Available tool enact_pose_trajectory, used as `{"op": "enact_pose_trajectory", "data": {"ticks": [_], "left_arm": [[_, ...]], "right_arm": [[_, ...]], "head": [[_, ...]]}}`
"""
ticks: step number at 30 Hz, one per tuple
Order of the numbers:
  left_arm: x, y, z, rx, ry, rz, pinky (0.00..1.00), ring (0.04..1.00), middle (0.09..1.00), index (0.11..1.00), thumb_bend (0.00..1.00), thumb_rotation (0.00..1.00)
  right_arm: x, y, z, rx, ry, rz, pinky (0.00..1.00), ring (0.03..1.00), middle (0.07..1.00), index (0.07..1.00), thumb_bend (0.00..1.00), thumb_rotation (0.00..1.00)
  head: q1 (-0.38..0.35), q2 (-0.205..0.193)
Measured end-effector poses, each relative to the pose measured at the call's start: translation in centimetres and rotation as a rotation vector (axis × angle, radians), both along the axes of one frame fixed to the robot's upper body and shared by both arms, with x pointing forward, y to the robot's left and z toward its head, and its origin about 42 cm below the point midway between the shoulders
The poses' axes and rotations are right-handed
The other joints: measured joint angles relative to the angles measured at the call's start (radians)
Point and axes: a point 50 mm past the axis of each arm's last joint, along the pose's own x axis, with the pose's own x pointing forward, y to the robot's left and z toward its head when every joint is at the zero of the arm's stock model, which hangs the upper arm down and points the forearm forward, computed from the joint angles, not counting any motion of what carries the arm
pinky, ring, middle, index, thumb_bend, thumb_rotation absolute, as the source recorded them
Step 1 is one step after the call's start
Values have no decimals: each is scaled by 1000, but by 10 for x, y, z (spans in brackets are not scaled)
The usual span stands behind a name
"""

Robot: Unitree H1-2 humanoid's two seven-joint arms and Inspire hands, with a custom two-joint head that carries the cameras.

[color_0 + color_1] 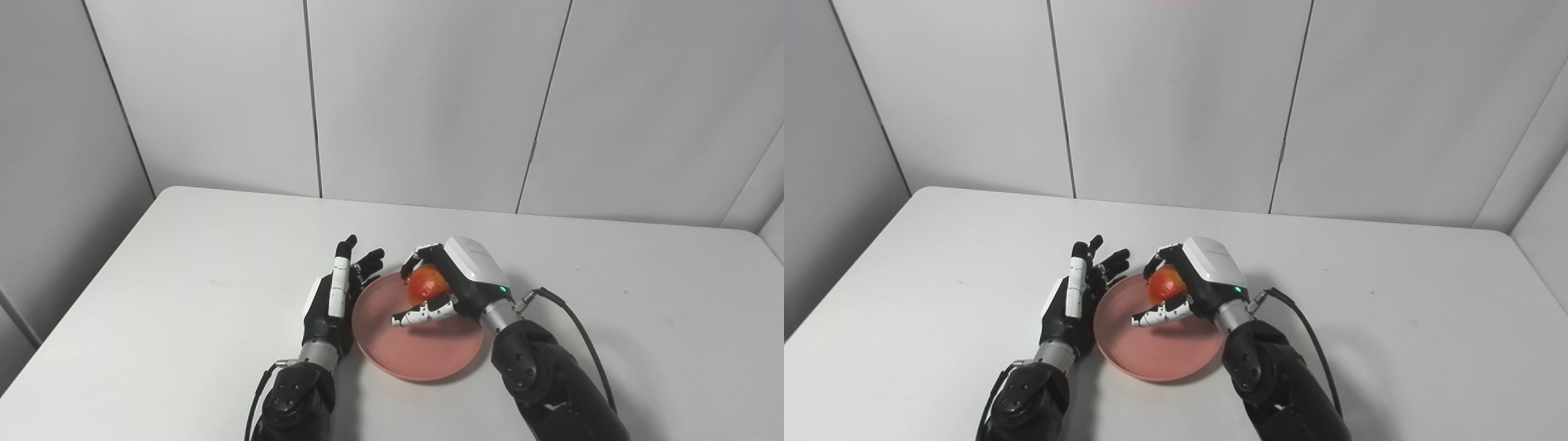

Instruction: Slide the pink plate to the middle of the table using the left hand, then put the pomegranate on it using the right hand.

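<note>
The pink plate (422, 352) lies on the white table (184, 294), near the front middle. My right hand (450, 285) is over the plate's far half, shut on the red-orange pomegranate (427, 284), which hangs just above the plate's surface. My left hand (334, 300) stands open against the plate's left rim, palm toward the plate and fingers pointing away from me. Its fingertips (1102, 260) reach past the rim's far left edge.
Grey wall panels (429, 98) close off the table's far edge. A black cable (576, 331) loops from my right wrist over the table on the right.
</note>
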Motion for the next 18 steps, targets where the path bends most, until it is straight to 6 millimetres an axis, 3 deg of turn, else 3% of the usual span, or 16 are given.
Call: {"op": "enact_pose_trajectory", "data": {"ticks": [12,17,18], "left_arm": [[0,0,0,-1,2,-1,870,853,813,1000,888,980],[1,0,0,3,1,-3,908,891,871,1000,891,987],[1,0,-1,4,2,-5,904,899,876,1000,884,990]], "right_arm": [[1,10,-14,-61,18,36,250,320,398,483,511,144],[0,13,-17,-84,24,49,239,315,407,489,512,160],[0,13,-17,-86,24,50,274,356,444,493,512,171]], "head": [[-14,3],[-21,3],[-21,3]]}}
